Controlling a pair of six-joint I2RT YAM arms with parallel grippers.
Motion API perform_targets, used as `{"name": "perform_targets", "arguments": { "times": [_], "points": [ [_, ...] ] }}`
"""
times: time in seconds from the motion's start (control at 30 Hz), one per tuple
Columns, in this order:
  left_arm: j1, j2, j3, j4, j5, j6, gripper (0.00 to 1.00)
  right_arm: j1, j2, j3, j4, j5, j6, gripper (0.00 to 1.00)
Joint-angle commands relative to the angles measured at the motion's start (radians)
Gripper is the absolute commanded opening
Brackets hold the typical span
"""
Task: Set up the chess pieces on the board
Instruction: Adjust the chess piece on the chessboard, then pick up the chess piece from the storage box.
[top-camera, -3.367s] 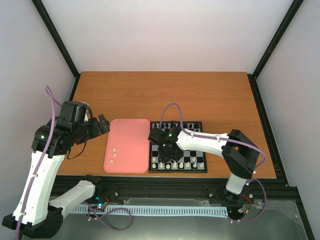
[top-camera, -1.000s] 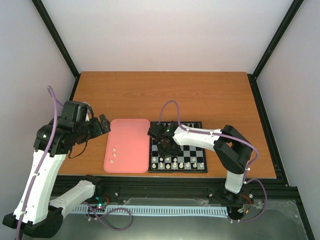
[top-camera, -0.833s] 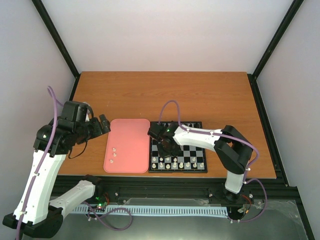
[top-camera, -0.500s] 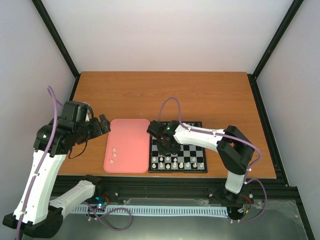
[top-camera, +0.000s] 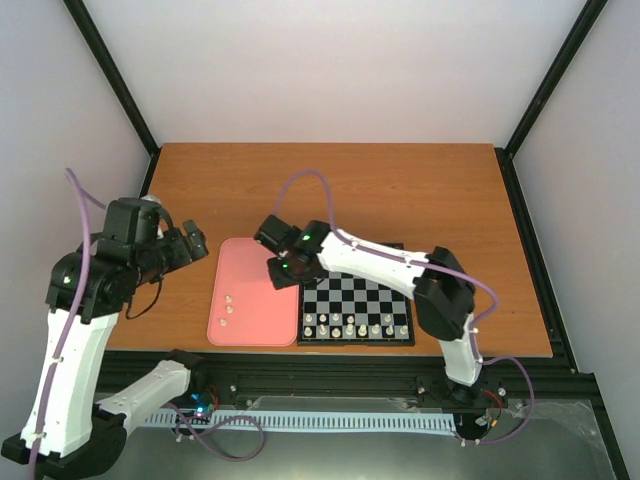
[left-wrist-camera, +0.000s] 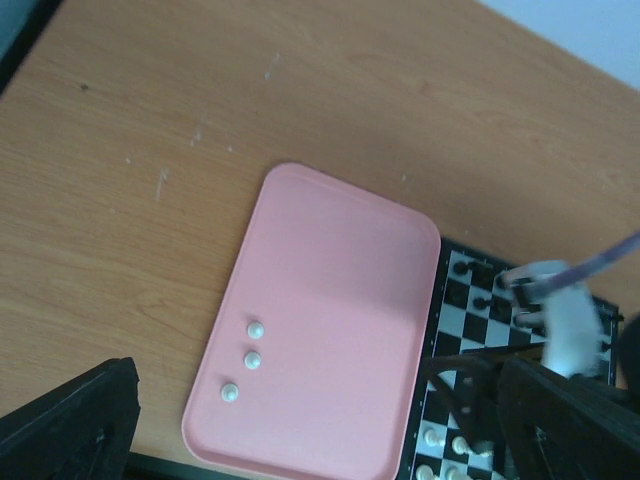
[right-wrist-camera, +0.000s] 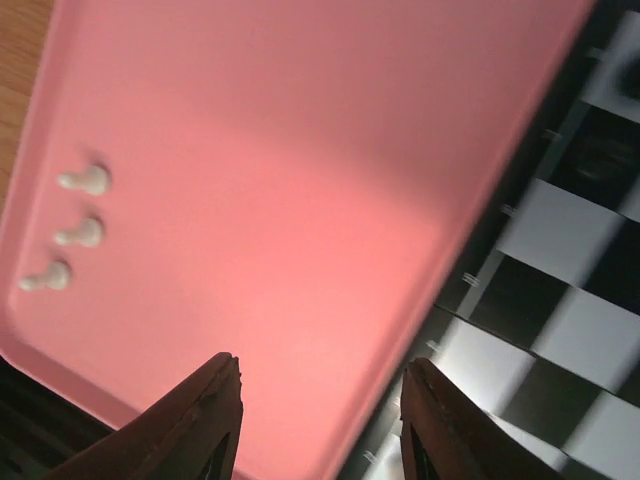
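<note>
Your right gripper (right-wrist-camera: 322, 368) hangs over the pink rounded plastic tray (top-camera: 245, 265), near its board-side rim, with fingers apart and nothing between them. Three cream-white chessmen (top-camera: 228, 308) lie in the tray's near-left part. The small black-and-silver checked board (top-camera: 372, 296) sits just beside the tray's right edge. Your left gripper (top-camera: 196, 240) is spread wide and empty.
</note>
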Motion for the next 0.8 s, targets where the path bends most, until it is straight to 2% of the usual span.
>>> {"name": "perform_targets", "arguments": {
  "times": [0.0, 0.33, 0.77],
  "points": [
    [0.0, -0.018, 0.096, -0.057, -0.102, -0.011, 1.0, 0.034, 0.137, 0.151, 0.022, -0.064, -0.024, 0.44],
    [0.0, -0.041, 0.078, -0.064, -0.074, -0.022, 1.0, 0.094, 0.446, 0.567, 0.007, -0.2, -0.058, 0.43],
    [0.0, -0.061, 0.051, -0.056, -0.05, -0.016, 1.0, 0.099, 0.577, 0.68, -0.001, -0.237, -0.074, 0.4]
  ]
}}
